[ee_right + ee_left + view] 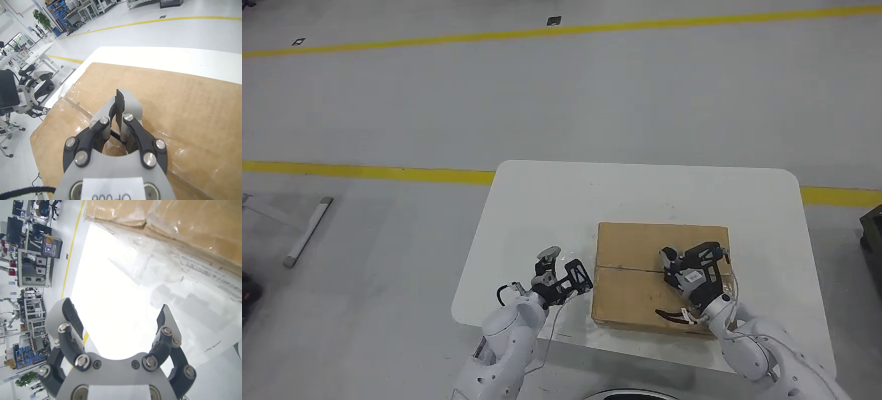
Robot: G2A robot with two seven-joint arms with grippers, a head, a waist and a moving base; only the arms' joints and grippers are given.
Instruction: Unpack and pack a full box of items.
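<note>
A closed cardboard box lies on the white table, its top flaps joined by a seam under clear tape. My right gripper is over the box top close to that seam, fingers shut with nothing between them; the right wrist view shows its tips pressed together above the cardboard box. My left gripper is open over the bare table beside the box's left side, apart from it. In the left wrist view the open left gripper faces the taped box wall. The box's contents are hidden.
The box sits toward the table's near right part, with bare tabletop to its left and behind it. The table's near edge runs just below both grippers. A dark object stands on the floor past the right edge. Yellow floor lines cross behind.
</note>
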